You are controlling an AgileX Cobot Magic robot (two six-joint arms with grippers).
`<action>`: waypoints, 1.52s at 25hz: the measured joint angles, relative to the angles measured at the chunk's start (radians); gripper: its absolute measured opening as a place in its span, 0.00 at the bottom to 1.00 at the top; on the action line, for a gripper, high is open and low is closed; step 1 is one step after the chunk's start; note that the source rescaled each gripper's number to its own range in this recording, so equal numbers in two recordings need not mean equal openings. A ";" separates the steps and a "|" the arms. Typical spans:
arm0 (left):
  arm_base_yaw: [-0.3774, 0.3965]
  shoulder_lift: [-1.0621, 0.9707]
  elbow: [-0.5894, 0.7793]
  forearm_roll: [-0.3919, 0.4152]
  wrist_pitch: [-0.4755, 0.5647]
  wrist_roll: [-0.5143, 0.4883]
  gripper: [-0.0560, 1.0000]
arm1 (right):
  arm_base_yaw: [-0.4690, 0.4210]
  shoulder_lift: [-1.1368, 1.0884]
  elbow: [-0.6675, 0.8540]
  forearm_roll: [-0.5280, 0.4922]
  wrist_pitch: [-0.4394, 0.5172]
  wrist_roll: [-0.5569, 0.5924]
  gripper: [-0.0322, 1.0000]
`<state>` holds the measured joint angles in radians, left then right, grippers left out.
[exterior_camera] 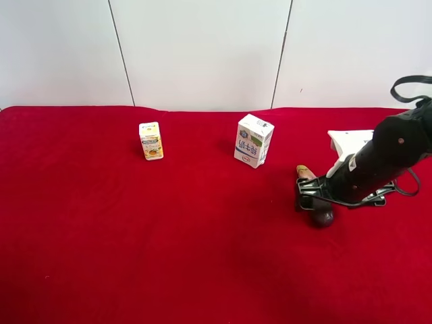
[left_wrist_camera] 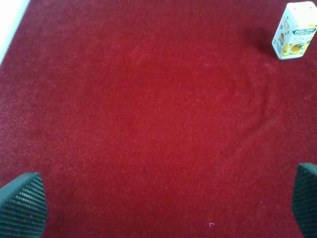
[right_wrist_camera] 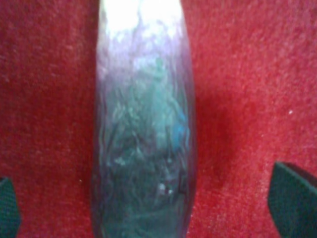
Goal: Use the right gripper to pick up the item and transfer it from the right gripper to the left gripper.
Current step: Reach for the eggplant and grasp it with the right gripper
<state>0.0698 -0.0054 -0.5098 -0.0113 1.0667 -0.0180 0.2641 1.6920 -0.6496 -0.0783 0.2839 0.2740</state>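
The dark purple eggplant (exterior_camera: 322, 217) lies on the red cloth at the exterior high view's right, its pale stem end pointing away from the camera. The arm with the white housing (exterior_camera: 349, 145) reaches down over it. My right gripper (exterior_camera: 309, 196) is open and straddles the eggplant's middle. In the right wrist view the eggplant (right_wrist_camera: 143, 148) fills the centre, and red cloth shows between it and each finger of my right gripper (right_wrist_camera: 151, 203). My left gripper (left_wrist_camera: 163, 203) is open and empty over bare red cloth. The left arm is out of the exterior high view.
A white milk carton (exterior_camera: 254, 140) stands upright just left of the eggplant. A small yellow-white carton (exterior_camera: 150, 140) stands further left and also shows in the left wrist view (left_wrist_camera: 293, 30). A white panelled wall (exterior_camera: 202, 47) backs the table.
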 joint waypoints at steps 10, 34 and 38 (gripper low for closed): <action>0.000 0.000 0.000 0.000 0.000 0.000 1.00 | 0.000 0.028 0.000 0.000 -0.001 0.000 0.98; 0.000 0.000 0.000 0.000 0.000 0.000 1.00 | 0.000 0.064 0.000 -0.005 -0.006 0.011 0.04; 0.000 0.000 0.000 0.000 0.000 0.000 1.00 | 0.000 0.064 0.000 -0.005 -0.006 0.011 0.04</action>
<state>0.0698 -0.0054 -0.5098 -0.0113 1.0667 -0.0180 0.2641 1.7558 -0.6496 -0.0829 0.2779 0.2848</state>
